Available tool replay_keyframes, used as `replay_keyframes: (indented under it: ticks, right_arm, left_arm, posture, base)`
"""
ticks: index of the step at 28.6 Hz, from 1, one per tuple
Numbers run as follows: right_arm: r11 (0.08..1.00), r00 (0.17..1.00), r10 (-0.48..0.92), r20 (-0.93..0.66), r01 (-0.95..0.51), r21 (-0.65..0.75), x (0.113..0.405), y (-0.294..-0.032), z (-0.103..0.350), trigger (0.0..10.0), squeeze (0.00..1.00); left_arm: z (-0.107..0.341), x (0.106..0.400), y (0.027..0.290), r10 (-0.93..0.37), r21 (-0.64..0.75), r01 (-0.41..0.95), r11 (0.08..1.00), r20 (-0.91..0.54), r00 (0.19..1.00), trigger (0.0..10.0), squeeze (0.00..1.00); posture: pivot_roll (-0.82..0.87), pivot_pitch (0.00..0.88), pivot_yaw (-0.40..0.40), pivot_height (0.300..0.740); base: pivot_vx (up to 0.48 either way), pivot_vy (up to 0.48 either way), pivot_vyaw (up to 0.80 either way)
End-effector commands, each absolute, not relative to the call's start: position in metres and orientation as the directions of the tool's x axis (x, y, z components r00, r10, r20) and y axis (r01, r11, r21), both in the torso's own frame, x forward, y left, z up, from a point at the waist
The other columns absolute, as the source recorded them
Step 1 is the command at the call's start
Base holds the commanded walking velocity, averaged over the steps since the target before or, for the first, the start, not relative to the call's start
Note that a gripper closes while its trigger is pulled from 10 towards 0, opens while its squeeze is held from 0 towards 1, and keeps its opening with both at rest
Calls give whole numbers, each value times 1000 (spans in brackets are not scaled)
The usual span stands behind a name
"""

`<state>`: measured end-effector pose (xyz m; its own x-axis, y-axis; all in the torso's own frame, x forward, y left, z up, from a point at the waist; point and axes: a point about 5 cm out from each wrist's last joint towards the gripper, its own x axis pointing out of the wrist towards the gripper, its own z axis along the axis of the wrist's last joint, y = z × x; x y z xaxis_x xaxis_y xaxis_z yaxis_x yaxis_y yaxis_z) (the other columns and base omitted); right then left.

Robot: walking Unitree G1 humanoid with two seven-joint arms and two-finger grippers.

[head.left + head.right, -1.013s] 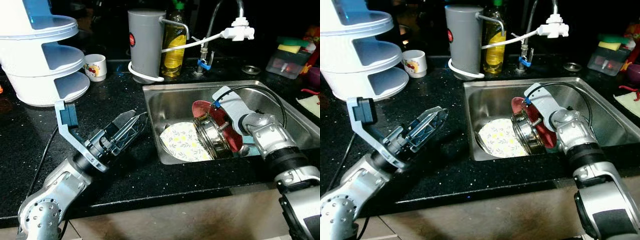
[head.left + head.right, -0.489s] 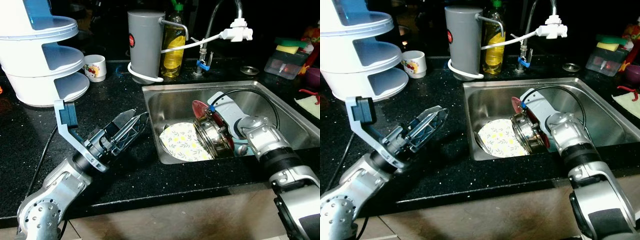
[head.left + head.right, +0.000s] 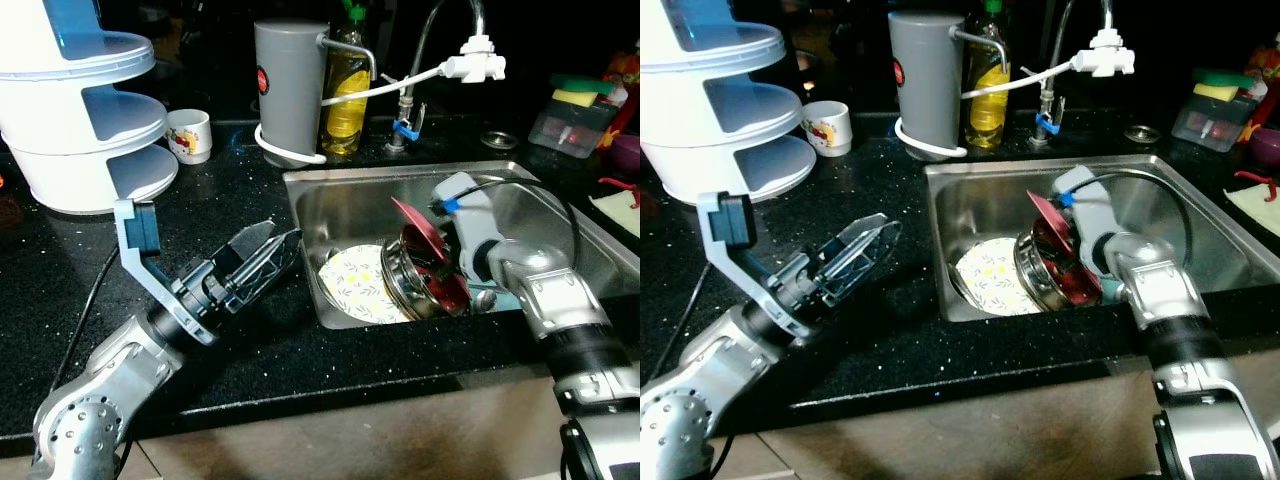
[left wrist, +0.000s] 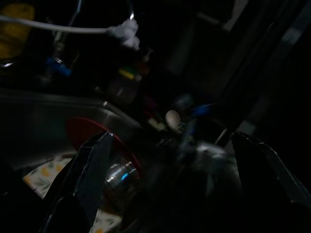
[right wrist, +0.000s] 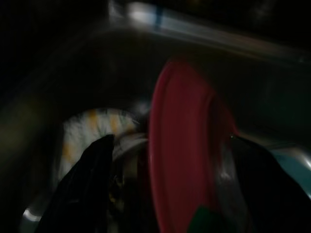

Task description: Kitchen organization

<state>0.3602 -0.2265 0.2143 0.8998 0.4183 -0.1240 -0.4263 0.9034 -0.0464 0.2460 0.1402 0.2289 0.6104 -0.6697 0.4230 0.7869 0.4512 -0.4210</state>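
Left gripper [image 3: 262, 262]: hovers over the black speckled counter [image 3: 240, 350] just left of the sink's edge, fingers apart and empty, aimed toward the basin. Little different from a second ago; only the fingertips have tipped slightly nearer the rim.

Floral plate [image 3: 362, 283]: pale, round, yellow-flowered, lying tilted on the sink floor. It has not moved.

Steel bowl [image 3: 415, 290]: shiny ribbed metal. A second ago it stood on edge with its outer wall facing the camera; now it lies tipped so that its mouth shows, resting against the floral plate.

Red plate [image 3: 427, 243]: thin, smooth, glossy disc. It has come up from behind the bowl and now stands nearly on edge, clear above the bowl's rim. Judged: it is still leaning in the stack, between the open fingers.

Right gripper [image 5: 167, 184]: in the right wrist view one black finger lies on either side of the red plate's edge, and the fingers look wide open around it, though the picture is blurred. The wrist has swung back.

Stainless sink [image 3: 560, 200]: brushed metal, rectangular, dull sheen.
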Motion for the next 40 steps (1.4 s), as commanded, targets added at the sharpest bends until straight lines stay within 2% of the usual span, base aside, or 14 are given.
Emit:
replay_keyframes:
  ticks: [1,3,4,5,7,9,11,12,15,31,40]
  right_arm:
    - [896,897,442,16,-443,43,356,-229,228,10000,0]
    - [878,882,466,67,-471,84,352,-226,230,10000,0]
    - [808,826,531,191,-561,181,340,-219,233,10000,0]
    - [808,826,531,191,-561,181,340,-219,233,10000,0]
    - [728,764,579,286,-642,241,328,-211,233,10000,0]
    - [728,764,579,286,-642,241,328,-211,233,10000,0]
    - [634,680,656,327,-732,251,315,-194,226,10000,0]
    - [634,680,656,327,-732,251,315,-194,226,10000,0]
    - [551,611,724,320,-791,264,301,-175,212,10000,0]
    - [473,575,737,354,-814,337,279,-169,201,10000,0]
    - [499,605,726,327,-790,355,282,-168,196,10000,0]
  left_arm:
    - [227,249,139,-674,-412,776,477,396,624,10000,0]
    - [226,250,139,-671,-413,772,484,390,630,10000,0]
    - [226,251,139,-668,-416,766,491,385,637,10000,0]
    - [226,251,139,-668,-416,766,491,385,637,10000,0]
    - [225,251,139,-668,-416,763,494,380,640,10000,0]
    - [225,251,139,-668,-416,763,494,380,640,10000,0]
    - [224,250,139,-671,-410,762,501,372,641,10000,0]
    - [224,250,139,-671,-410,762,501,372,641,10000,0]
    - [222,249,139,-674,-405,757,512,357,647,10000,0]
    - [210,244,137,-684,-415,741,528,309,661,10000,0]
    - [208,244,136,-686,-416,740,529,304,661,10000,0]
  posture:
    - [1,0,-42,740]
    - [2,0,-43,740]
    - [2,0,-43,740]
    - [2,0,-43,740]
    - [2,0,-43,740]
    - [2,0,-43,740]
    - [3,0,-40,740]
    - [3,0,-40,740]
    - [2,0,-40,740]
    - [-1,0,-35,740]
    - [2,0,-37,740]
  base:
    - [0,0,0]
    - [0,0,0]
    - [0,0,0]
    - [0,0,0]
    - [0,0,0]
    - [0,0,0]
    - [0,0,0]
    - [0,0,0]
    - [0,0,0]
    - [-233,0,0]
    - [-319,0,0]
